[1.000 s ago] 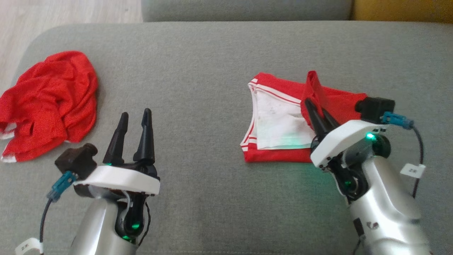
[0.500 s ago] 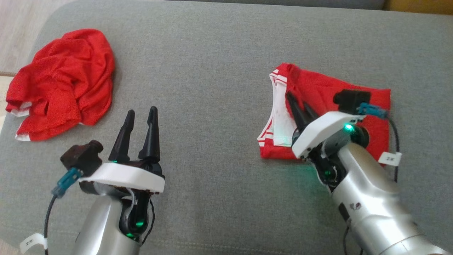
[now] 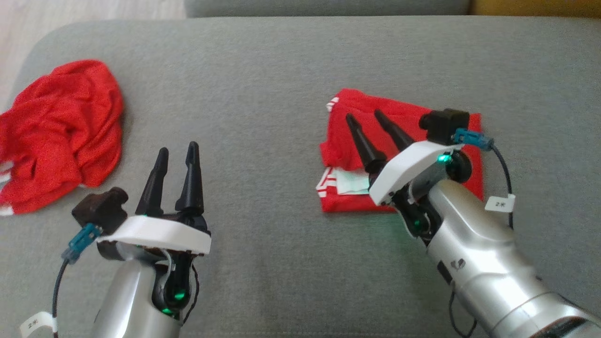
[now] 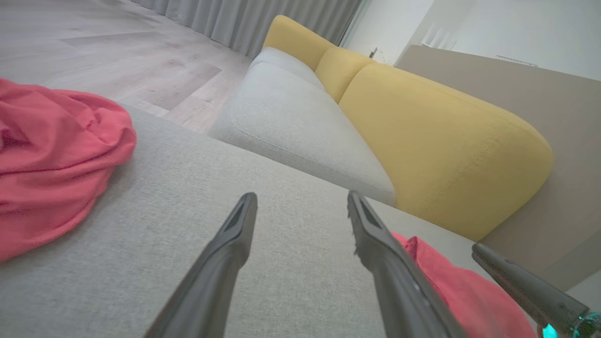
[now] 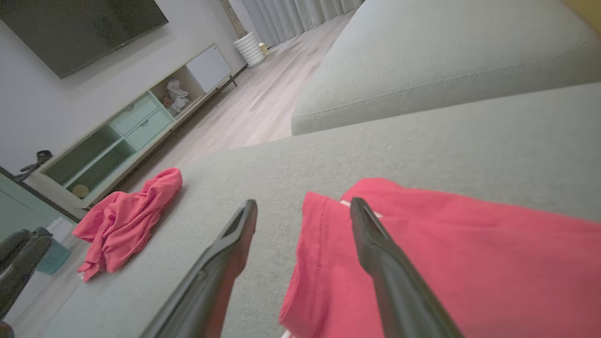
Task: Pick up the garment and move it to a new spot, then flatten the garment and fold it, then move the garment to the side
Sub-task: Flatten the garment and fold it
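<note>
The garment (image 3: 342, 145) is red with white stripe trim and lies folded in a rough rectangle on the grey cushion (image 3: 263, 94), right of centre. A small patch of its white inside shows at the front left corner. My right gripper (image 3: 364, 115) hovers over the garment's left part, open, with nothing between its fingers. In the right wrist view the right gripper (image 5: 303, 203) straddles the left edge of the garment (image 5: 469, 253). My left gripper (image 3: 177, 148) stands open and empty over bare cushion at the lower left, well apart from the garment (image 4: 450, 286).
A second red garment (image 3: 61, 131) lies crumpled at the cushion's far left edge, also seen as the crumpled heap (image 5: 127, 220). Behind stand another grey cushion (image 4: 300, 126) and a yellow backrest (image 4: 436, 141). Wooden floor lies beyond the left edge. Bare cushion spans the middle and front.
My right gripper has opened and let go of the red flap, which now lies folded over the white inside. The head camera shifted; my left gripper stayed put.
</note>
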